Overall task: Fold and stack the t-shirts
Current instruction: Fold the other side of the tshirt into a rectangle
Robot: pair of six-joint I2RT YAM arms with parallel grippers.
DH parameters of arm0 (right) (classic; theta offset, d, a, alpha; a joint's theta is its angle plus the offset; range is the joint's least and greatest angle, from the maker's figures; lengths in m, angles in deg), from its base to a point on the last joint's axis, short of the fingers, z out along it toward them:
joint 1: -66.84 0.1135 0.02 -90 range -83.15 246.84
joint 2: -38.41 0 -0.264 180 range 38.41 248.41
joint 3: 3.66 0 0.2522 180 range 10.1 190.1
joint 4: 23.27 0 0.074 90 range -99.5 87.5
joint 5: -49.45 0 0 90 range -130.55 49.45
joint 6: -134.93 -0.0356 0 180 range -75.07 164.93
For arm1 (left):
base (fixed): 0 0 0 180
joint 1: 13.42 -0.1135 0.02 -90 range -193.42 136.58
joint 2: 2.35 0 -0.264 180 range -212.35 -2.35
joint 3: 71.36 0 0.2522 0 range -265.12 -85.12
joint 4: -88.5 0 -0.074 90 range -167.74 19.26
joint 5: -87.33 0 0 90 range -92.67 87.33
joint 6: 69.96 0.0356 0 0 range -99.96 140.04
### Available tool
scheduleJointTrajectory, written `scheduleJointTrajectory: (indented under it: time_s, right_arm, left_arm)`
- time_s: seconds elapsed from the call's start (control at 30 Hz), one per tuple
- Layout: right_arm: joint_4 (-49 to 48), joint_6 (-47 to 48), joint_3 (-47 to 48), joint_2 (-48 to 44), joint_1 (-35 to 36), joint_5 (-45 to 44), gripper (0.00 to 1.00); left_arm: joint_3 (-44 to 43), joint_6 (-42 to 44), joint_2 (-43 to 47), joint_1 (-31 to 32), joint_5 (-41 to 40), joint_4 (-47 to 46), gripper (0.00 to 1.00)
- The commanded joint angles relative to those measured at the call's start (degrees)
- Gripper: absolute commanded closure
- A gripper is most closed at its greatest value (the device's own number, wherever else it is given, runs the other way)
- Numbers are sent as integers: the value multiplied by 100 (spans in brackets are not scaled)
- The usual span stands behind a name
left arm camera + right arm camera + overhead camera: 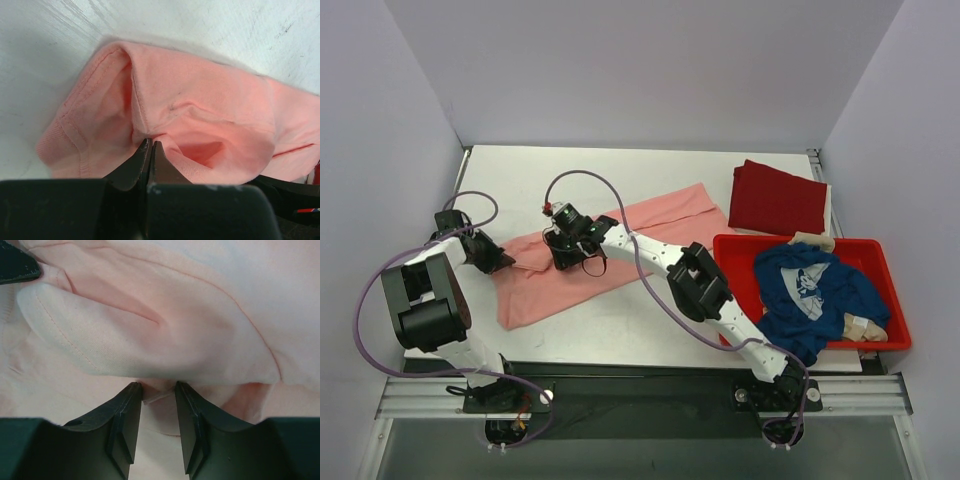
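Salmon-pink t-shirt (650, 225) lies left of the red tub (745, 240), its long axis slanting away from the tub. The left gripper (150, 144) pinches the shirt end farthest from the tub. The right gripper (157, 387), narrowly parted, straddles a fold nearer the tub.

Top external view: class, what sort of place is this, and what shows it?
Probably a robotics lab test cell: plain walls enclose a white table, a left arm and a right arm are mounted on a metal rail at its near edge, and a salmon-pink t-shirt lies spread near a red tub.
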Motion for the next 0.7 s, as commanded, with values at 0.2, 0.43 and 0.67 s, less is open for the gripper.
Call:
scheduleJointTrajectory:
  time_s: [0.2,0.43,0.67]
  right_arm:
    - [456,441,131,190,272,-527,74]
    - [438,406,227,23,298,-580,99]
    - [386,335,157,-530,245,-475,100]
  left_arm:
    - [-93,-18,-32,-1,117,-255,100]
    - [-128,-27,-15,17,126,-255,100]
    - [-14,-167,345,43,91,-202,100]
